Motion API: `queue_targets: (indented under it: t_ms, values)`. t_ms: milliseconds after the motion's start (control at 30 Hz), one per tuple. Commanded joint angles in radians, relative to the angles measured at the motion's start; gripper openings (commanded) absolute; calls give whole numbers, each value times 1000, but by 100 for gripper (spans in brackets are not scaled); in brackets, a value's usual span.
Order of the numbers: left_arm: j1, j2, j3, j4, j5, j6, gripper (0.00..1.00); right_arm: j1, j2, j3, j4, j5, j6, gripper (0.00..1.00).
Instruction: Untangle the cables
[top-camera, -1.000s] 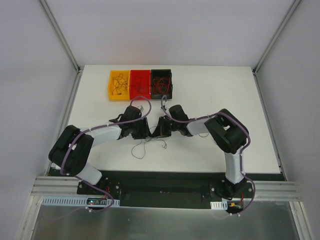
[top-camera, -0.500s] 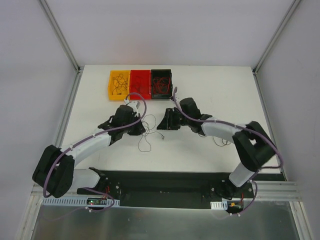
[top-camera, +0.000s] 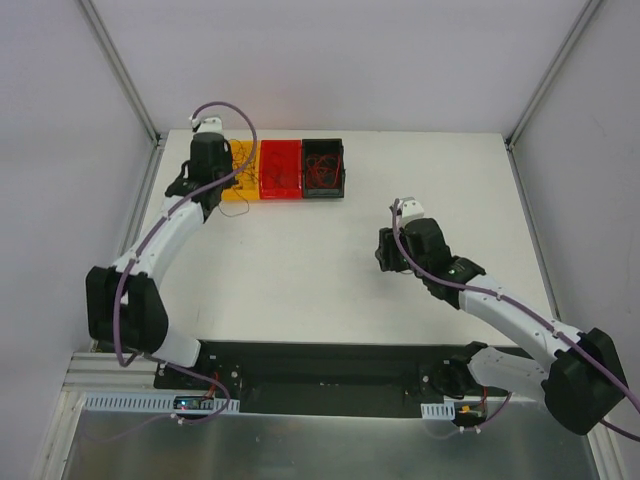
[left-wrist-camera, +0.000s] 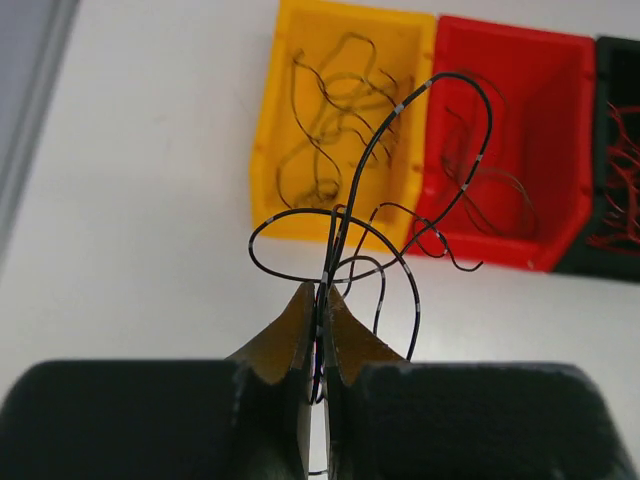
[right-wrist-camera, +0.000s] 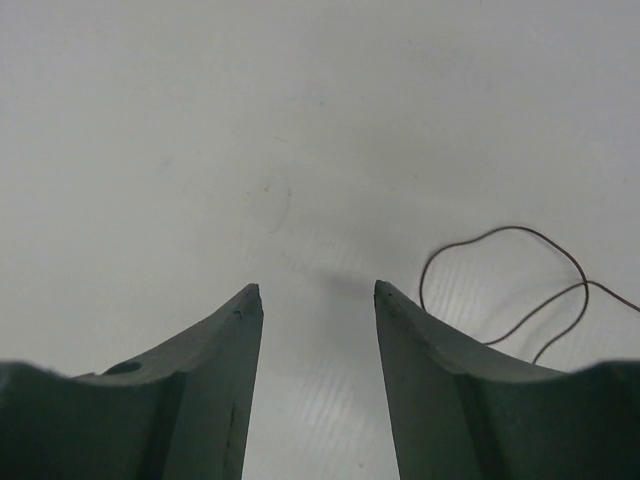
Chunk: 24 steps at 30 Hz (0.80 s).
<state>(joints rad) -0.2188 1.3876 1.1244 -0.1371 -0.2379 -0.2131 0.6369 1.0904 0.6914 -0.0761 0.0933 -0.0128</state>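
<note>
My left gripper (left-wrist-camera: 322, 292) is shut on a thin black cable with pale bands (left-wrist-camera: 372, 185). The cable's loops curl up in front of the yellow bin (left-wrist-camera: 262, 150) and red bin (left-wrist-camera: 560, 160). In the top view this gripper (top-camera: 213, 185) hovers at the yellow bin's left end (top-camera: 243, 190). More thin cables lie inside the yellow bin (left-wrist-camera: 330, 130), the red bin (left-wrist-camera: 490, 180) and the black bin (left-wrist-camera: 620, 200). My right gripper (right-wrist-camera: 318, 288) is open and holds nothing, low over bare table right of centre (top-camera: 384, 256). A loose brown cable (right-wrist-camera: 500, 290) lies just right of its fingers.
Three bins stand in a row at the table's back: yellow, red (top-camera: 280, 168), black (top-camera: 324, 167). A metal frame post (top-camera: 150, 135) rises close to the left arm. The table's left edge (top-camera: 145, 215) runs beside that arm.
Both grippers left the table's middle. The left one shut on the black cable and carried it back to the yellow bin. The right one opened and drew away to the right.
</note>
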Motion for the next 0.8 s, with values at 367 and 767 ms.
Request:
queue_targets:
  t_ms: [367,767]
  values:
    - [79,760,727,-1,-160,314,0,-26,-70,-122,114,152,-75,51]
    - [96,962,873,-85,-37,204,0,-52,-86,-155,164,138,-70,51]
